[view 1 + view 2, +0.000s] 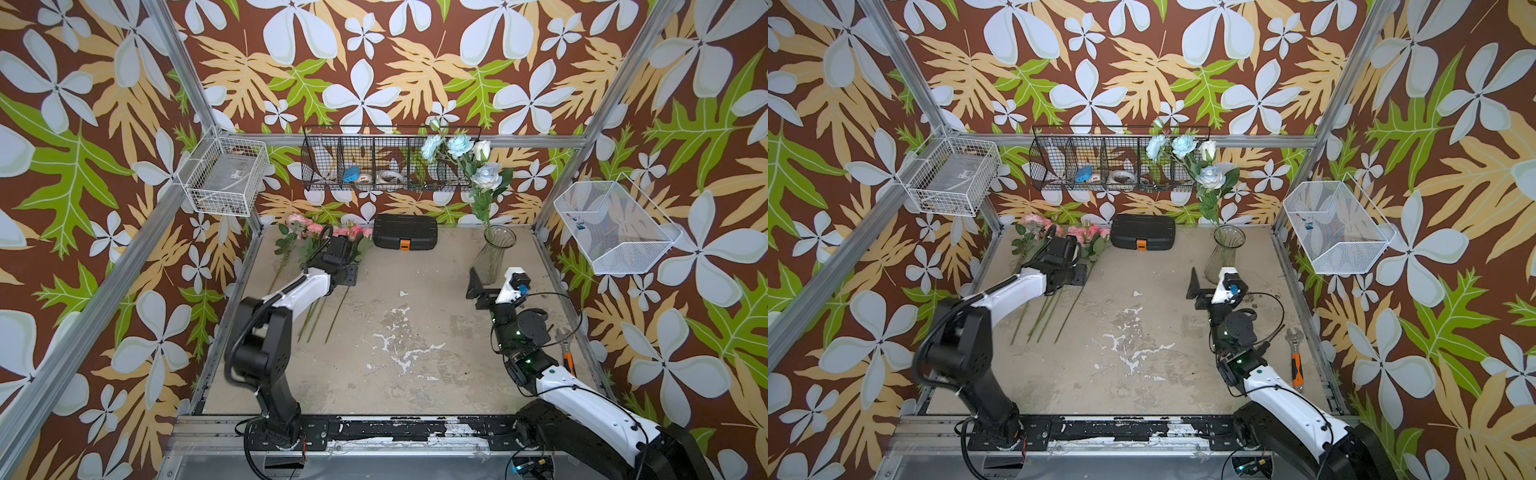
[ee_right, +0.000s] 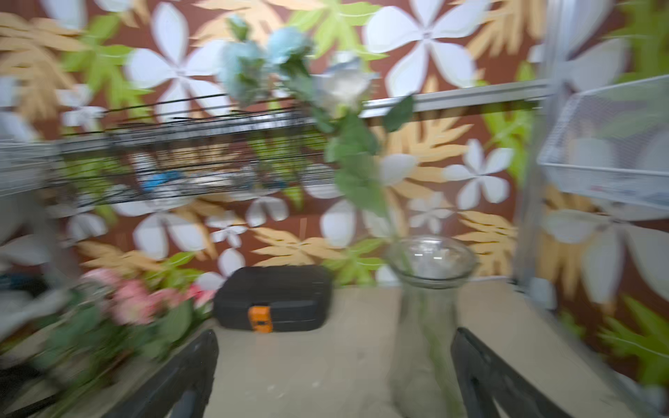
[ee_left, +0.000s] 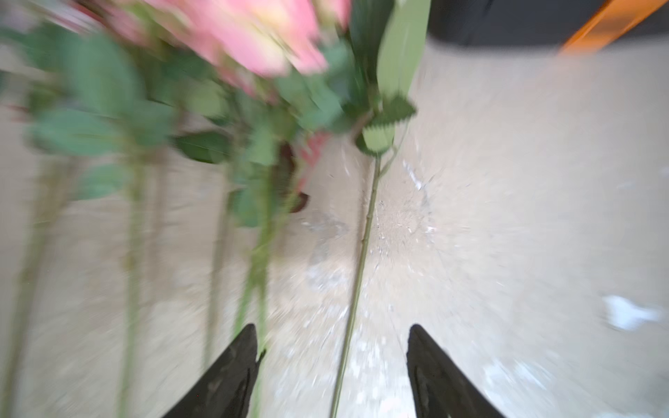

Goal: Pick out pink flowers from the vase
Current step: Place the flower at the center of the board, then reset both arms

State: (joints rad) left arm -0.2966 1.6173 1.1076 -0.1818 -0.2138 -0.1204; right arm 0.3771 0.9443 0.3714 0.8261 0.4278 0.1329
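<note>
Stems of pink flowers (image 3: 253, 32) lie below left gripper (image 3: 332, 325), jaws spread, empty; vase (image 2: 427, 307) stands just ahead of right gripper (image 2: 335, 332), likewise spread, empty.

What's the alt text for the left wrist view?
Motion-blurred close-up: the open left gripper straddles a thin green stem lying on the beige table, not gripping it. Pink flowers with green leaves lie ahead, a black case beyond.
</note>
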